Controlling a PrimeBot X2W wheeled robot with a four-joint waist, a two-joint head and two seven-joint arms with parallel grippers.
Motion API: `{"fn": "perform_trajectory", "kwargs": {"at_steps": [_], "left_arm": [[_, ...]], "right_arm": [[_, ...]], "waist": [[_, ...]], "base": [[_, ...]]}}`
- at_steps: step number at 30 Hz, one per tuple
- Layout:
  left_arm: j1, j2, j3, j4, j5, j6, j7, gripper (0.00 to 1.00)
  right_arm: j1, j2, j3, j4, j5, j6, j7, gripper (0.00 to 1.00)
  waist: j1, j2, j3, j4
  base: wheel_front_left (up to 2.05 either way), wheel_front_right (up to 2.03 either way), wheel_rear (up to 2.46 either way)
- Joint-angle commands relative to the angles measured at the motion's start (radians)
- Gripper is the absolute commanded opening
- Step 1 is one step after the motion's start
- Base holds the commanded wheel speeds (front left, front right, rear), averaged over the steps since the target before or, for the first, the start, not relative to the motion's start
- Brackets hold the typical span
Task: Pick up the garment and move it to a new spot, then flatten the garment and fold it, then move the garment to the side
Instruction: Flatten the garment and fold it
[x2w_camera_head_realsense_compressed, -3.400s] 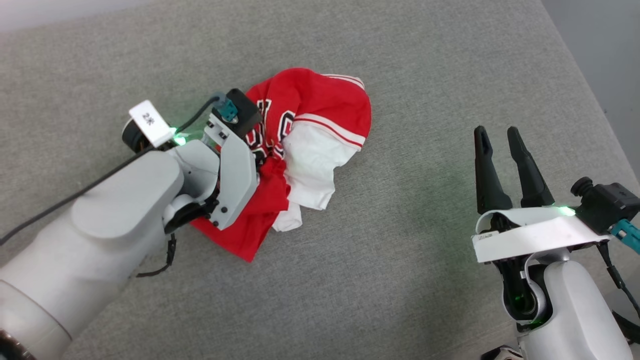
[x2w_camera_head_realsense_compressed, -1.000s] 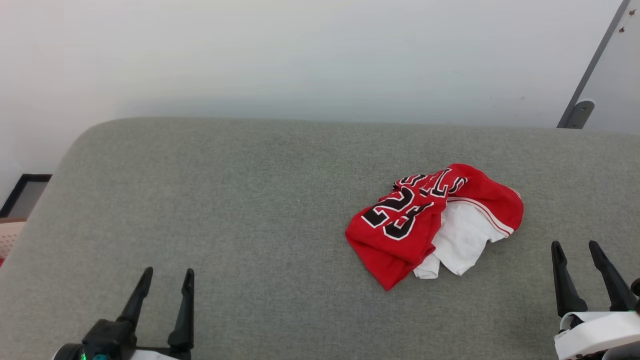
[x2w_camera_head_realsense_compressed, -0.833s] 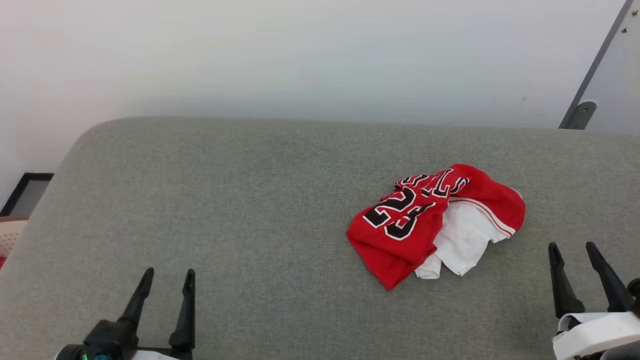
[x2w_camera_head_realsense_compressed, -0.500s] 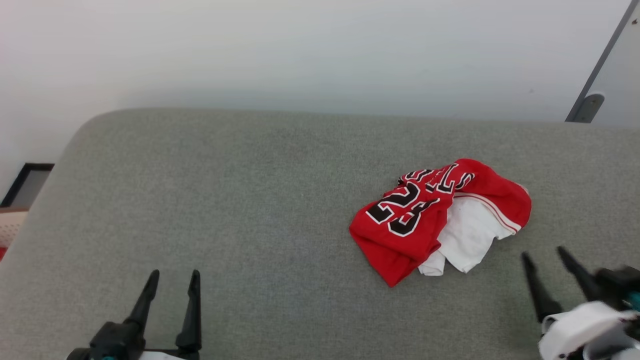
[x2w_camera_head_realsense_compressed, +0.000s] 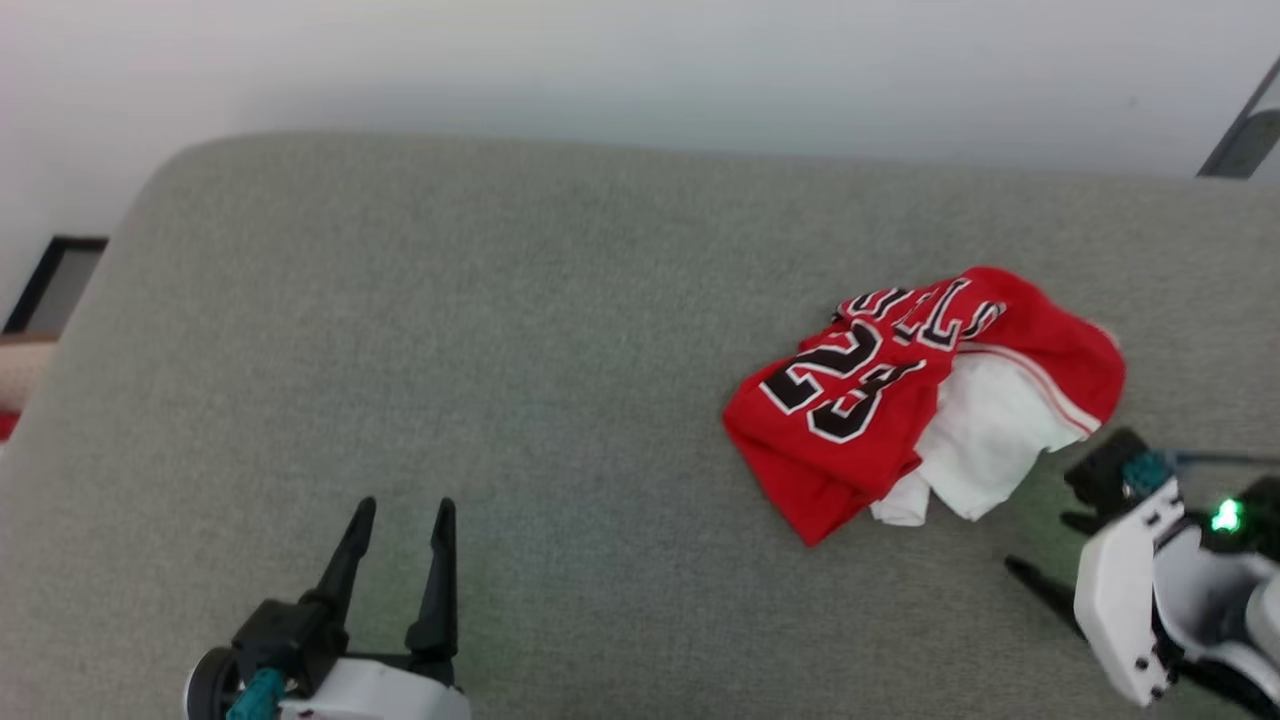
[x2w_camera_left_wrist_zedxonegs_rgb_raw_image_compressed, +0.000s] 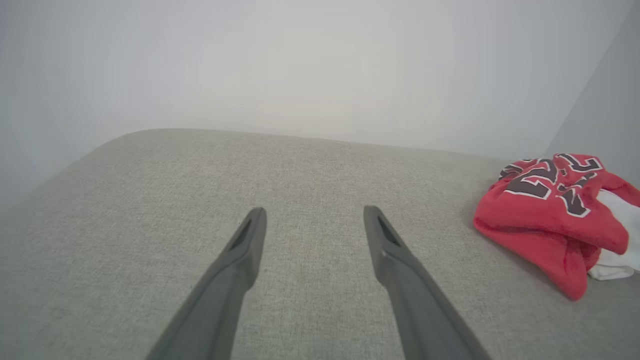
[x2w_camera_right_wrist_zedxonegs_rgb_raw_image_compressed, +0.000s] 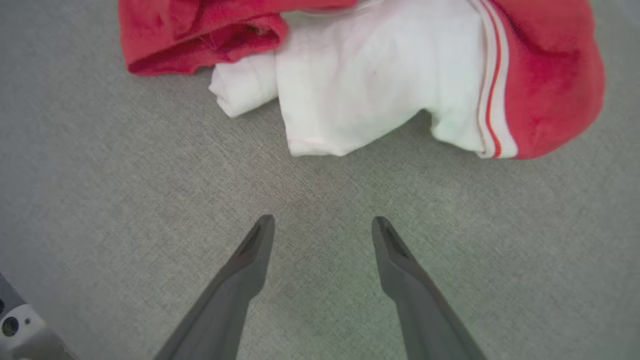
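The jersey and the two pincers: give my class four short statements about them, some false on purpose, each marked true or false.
1. The jersey lies crumpled on the grey cushion. True.
2. The left pincer is shut on the jersey. False: it is open and well apart from it.
3. The number 23 on the jersey faces up. True.
4. The right pincer grips the jersey's white part. False: it is open, just short of the cloth, and holds nothing.
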Motion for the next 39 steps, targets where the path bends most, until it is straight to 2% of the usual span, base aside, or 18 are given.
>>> {"fn": "perform_trajectory", "kwargs": {"at_steps": [1, 7, 16, 17, 18, 21, 30, 38, 39], "left_arm": [[-0.017, -0.004, -0.003, 0.005, -0.004, -0.006, 0.000, 1.00], [-0.061, -0.018, -0.025, 0.018, -0.011, -0.008, 0.000, 1.00], [-0.109, -0.020, -0.064, 0.029, -0.050, 0.000, 0.000, 1.00], [-0.113, -0.020, -0.067, 0.031, -0.057, 0.002, 0.000, 1.00], [-0.115, -0.021, -0.069, 0.032, -0.057, 0.003, 0.000, 1.00], [-0.120, -0.021, -0.073, 0.035, -0.066, 0.010, 0.000, 1.00], [-0.114, -0.021, -0.058, 0.041, -0.055, 0.007, 0.000, 1.00], [-0.125, -0.020, -0.053, 0.041, -0.042, -0.002, 0.000, 1.00], [-0.127, -0.020, -0.052, 0.042, -0.036, -0.003, 0.000, 1.00]], "right_arm": [[-0.032, -0.015, 0.029, -0.018, 0.017, -0.001, 0.030, 1.00], [-0.148, -0.042, 0.095, -0.020, 0.070, -0.001, 0.137, 1.00], [-0.237, -0.022, 0.171, 0.060, 0.068, -0.001, 0.160, 1.00], [-0.241, -0.021, 0.178, 0.066, 0.071, -0.002, 0.156, 0.93], [-0.245, -0.019, 0.184, 0.073, 0.078, -0.002, 0.153, 0.45], [-0.252, -0.027, 0.195, 0.086, 0.080, -0.002, 0.143, 0.00], [-0.231, -0.093, 0.133, 0.074, 0.100, -0.002, 0.102, 0.00], [-0.168, -0.187, 0.005, 0.104, 0.123, -0.002, 0.078, 0.00], [-0.140, -0.207, -0.047, 0.141, 0.136, -0.002, 0.066, 0.00]], "waist": [[0.0000, -0.0001, 0.054, 0.031], [0.0000, -0.0001, 0.114, 0.061], [0.0000, -0.0001, 0.168, 0.089], [0.0000, -0.0001, 0.171, 0.090], [0.0000, -0.0001, 0.173, 0.090], [0.0000, -0.0001, 0.174, 0.085], [0.0000, -0.0001, 0.156, 0.032], [0.0000, -0.0001, 0.163, -0.004], [0.0000, -0.0001, 0.169, -0.012]], "base": [[0.00, 0.00, 0.00], [0.00, 0.00, 0.00], [0.00, 0.00, 0.00], [0.00, 0.00, 0.00], [0.00, 0.00, 0.00], [0.00, 0.00, 0.00], [0.00, 0.00, 0.00], [0.00, 0.00, 0.00], [0.00, 0.00, 0.00]]}}
